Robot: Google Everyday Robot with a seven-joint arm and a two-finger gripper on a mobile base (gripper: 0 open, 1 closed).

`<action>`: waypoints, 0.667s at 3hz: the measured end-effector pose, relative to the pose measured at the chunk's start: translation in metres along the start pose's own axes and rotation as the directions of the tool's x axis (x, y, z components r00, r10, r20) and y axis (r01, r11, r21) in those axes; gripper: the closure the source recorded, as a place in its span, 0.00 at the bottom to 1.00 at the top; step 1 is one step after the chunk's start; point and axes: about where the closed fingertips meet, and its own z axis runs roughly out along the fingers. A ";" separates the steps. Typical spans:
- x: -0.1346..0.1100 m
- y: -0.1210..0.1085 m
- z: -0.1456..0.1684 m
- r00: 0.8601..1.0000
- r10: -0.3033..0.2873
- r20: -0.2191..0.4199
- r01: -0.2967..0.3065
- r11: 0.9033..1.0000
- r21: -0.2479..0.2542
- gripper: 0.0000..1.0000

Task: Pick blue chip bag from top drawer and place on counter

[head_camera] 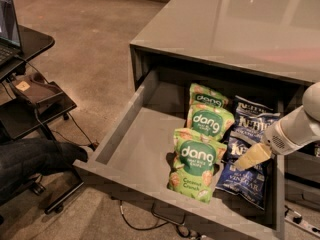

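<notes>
The top drawer (125, 121) is pulled open under the counter (225, 24). Along its right side lie three dark blue Kettle chip bags in a row from back (252, 119) to front, the front (240, 179) one with white lettering on its lower half. Three green dang bags (194, 164) lie to their left. My gripper (252, 156) comes in from the right on a white arm and sits low in the drawer, right over the upper part of the front blue bag. Its yellowish tip hides part of that bag.
The drawer's left half is bare grey floor (142, 149). A black stand with a laptop (7, 24) is at the far left, a dark bulky shape (30, 159) lies at the lower left, cables (145, 223) run under the drawer front, and a power strip (300, 220) lies at the bottom right.
</notes>
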 end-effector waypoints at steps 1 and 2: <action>0.005 -0.011 0.019 1.000 0.026 -0.011 -0.026 1.000 -0.015 0.15; 0.010 -0.021 0.034 0.999 0.050 -0.020 -0.050 0.999 -0.017 0.16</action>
